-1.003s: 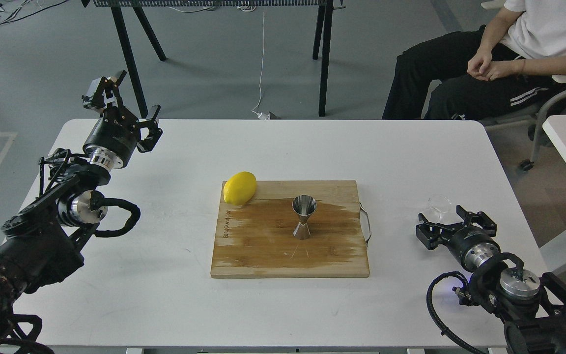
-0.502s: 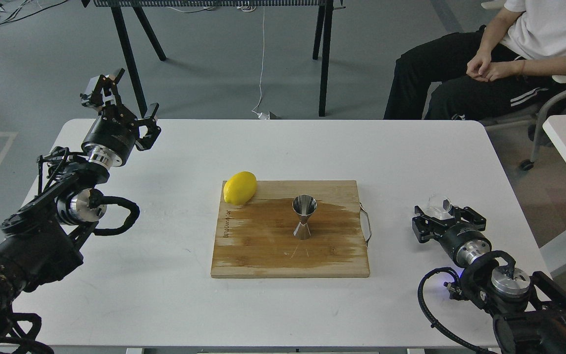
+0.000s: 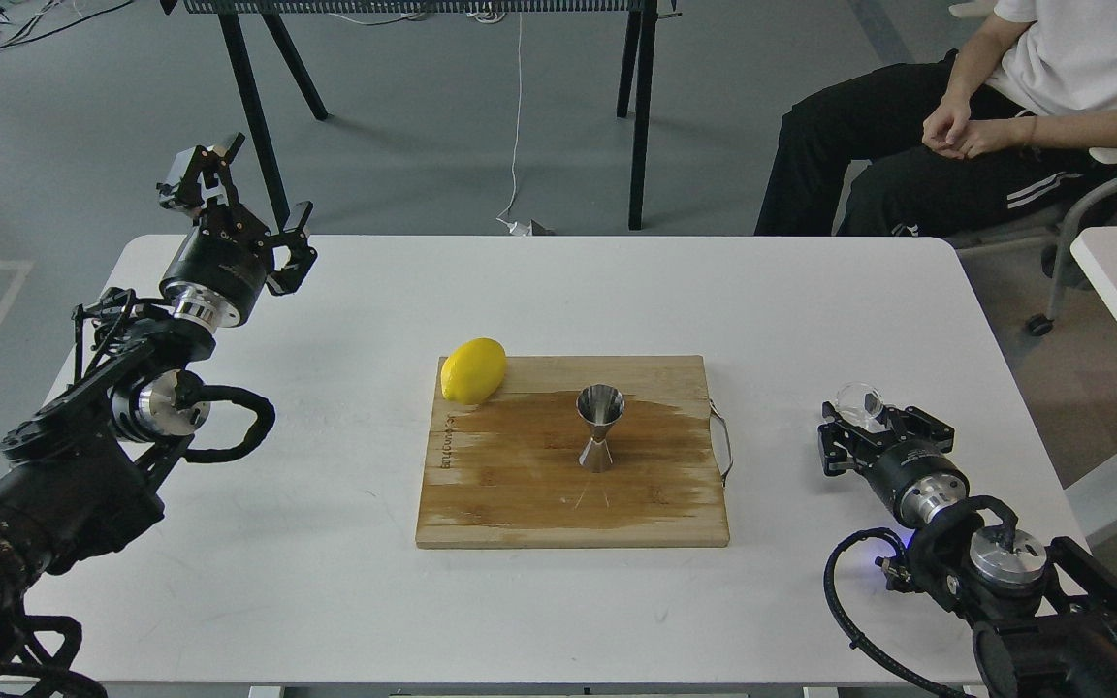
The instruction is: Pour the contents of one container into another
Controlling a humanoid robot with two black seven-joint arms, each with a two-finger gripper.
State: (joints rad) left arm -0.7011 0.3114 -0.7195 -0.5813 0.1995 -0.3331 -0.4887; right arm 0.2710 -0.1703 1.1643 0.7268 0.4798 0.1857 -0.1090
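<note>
Head view: our right gripper [image 3: 861,419] sits low over the right side of the white table [image 3: 326,582], its two fingers either side of the glass cup [image 3: 859,399]; whether they press the cup we cannot tell. Well to its left, the steel jigger [image 3: 599,428] stands upright near the middle of the wet wooden board [image 3: 520,504], with a lemon [image 3: 473,369] on the board's far-left corner. Our left gripper [image 3: 246,192] is raised above the table's far-left edge, fingers spread and empty. A seated person [image 3: 1005,107] occupies the far right.
</note>
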